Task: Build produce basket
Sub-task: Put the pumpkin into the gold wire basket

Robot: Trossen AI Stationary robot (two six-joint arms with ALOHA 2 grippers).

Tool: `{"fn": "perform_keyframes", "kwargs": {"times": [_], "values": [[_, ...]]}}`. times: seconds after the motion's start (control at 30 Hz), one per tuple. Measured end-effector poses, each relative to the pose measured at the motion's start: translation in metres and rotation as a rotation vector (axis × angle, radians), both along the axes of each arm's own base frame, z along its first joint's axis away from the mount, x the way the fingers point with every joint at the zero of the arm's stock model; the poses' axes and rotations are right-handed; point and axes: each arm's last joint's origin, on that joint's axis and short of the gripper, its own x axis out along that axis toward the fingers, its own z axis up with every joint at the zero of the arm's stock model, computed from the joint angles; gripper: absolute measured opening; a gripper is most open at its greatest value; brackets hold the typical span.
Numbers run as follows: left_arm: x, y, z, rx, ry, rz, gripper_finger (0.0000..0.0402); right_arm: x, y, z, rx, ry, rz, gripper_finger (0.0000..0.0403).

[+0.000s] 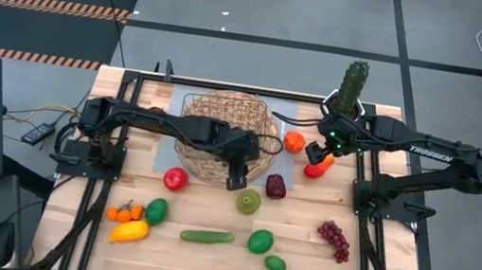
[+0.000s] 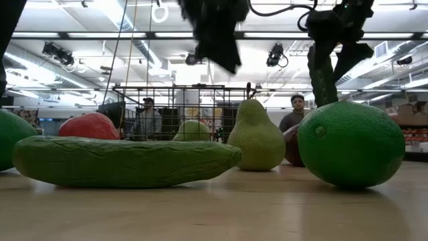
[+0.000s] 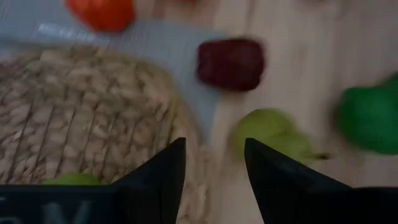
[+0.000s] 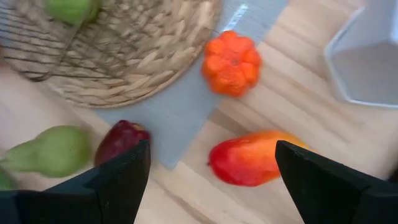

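The round woven basket (image 1: 221, 137) sits on a grey mat at the table's far middle, with a green fruit (image 4: 71, 9) inside. My left gripper (image 1: 236, 178) hovers open above the basket's near right rim (image 3: 180, 124), nothing between its fingers. Close to it lie a green pear (image 3: 273, 134) and a dark plum (image 3: 231, 63). My right gripper (image 4: 211, 168) stands wide open above a red-orange mango (image 4: 255, 158), clear of it. An orange fruit (image 4: 231, 62) lies next to the basket.
A red apple (image 1: 176, 179), a cucumber (image 1: 207, 236), three limes (image 1: 260, 241), purple grapes (image 1: 334, 238), small oranges (image 1: 124, 213) and a yellow mango (image 1: 130, 230) lie on the near half. A cactus (image 1: 354, 85) in a white pot (image 4: 367, 56) stands far right.
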Motion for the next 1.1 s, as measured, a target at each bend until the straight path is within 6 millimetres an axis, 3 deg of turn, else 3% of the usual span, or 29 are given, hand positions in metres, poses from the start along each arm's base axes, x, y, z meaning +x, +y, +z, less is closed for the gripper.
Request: {"fn": "perform_keyframes", "kwargs": {"times": [0.2, 0.33, 0.5, 0.63, 0.83, 1.1], "values": [[0.006, -0.006, 0.077, -0.007, -0.224, -0.025, 0.0172, -0.003, 0.000, -0.006, -0.036, 0.115, 0.055, 0.0348], [0.000, 0.001, 0.130, 0.005, -0.387, 0.000, 0.0172, -0.002, 0.001, -0.009, -0.018, 0.164, 0.143, 0.0348], [-0.016, 0.014, 0.178, 0.014, -0.521, 0.031, 0.0172, 0.005, 0.000, -0.015, -0.005, 0.200, 0.169, 0.0348], [-0.034, 0.024, 0.193, 0.044, -0.475, 0.040, 0.0172, 0.016, -0.003, -0.020, -0.022, 0.187, 0.136, 0.0348], [-0.061, 0.035, 0.193, 0.063, -0.310, 0.063, 0.0172, 0.042, -0.013, -0.029, -0.109, 0.131, 0.177, 0.0348], [-0.098, 0.027, 0.200, 0.091, -0.201, 0.125, 0.0172, 0.067, -0.038, -0.052, -0.151, 0.172, 0.230, 0.0348]]}}
